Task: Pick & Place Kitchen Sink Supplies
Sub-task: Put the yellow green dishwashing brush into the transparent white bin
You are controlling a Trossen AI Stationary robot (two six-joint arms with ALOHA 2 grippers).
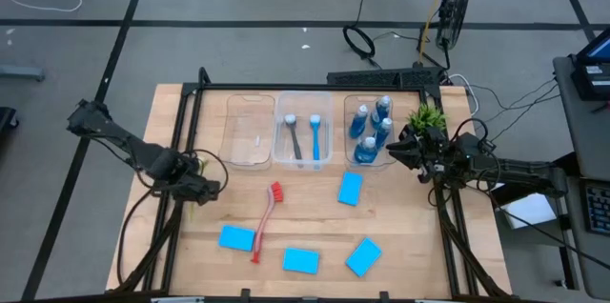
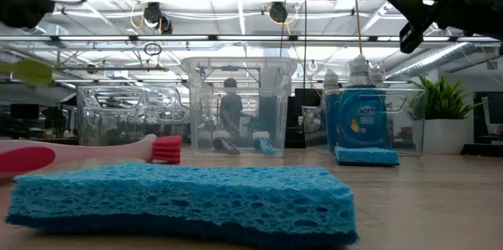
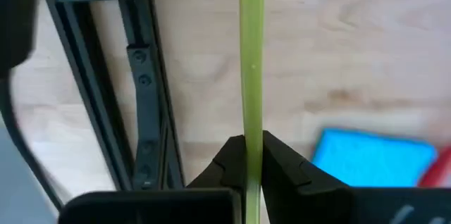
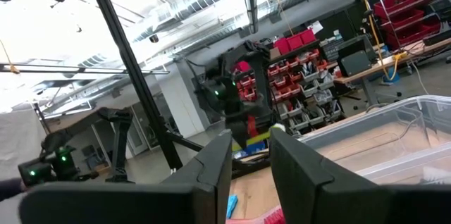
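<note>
From above, three clear bins (image 1: 253,131) stand in a row at the back of the wooden worktop (image 1: 419,236). The middle one holds a grey brush (image 1: 293,137) and a blue brush (image 1: 315,135); the right one holds four blue bottles (image 1: 370,130), just beside a potted plant (image 1: 426,117). A red brush (image 1: 266,220) lies in front of the bins, with four blue sponges (image 1: 351,189) scattered flat around it. The left gripper (image 1: 203,189) sits over the worktop's left side, the right gripper (image 1: 398,149) by the right bin.

At worktop height, a sponge (image 2: 185,197) fills the foreground, the red brush (image 2: 82,153) lies behind it, and the right gripper (image 2: 413,16) hangs high above the bottles (image 2: 360,120).

The left wrist view shows the left gripper (image 3: 254,155) clenched on the slim yellow-green brush (image 3: 251,55) handle, raised above the worktop, a sponge (image 3: 373,159) below.

The right wrist view shows the right gripper (image 4: 250,159) with its fingers parted, grasping nothing, a bin (image 4: 394,129) beyond.
</note>
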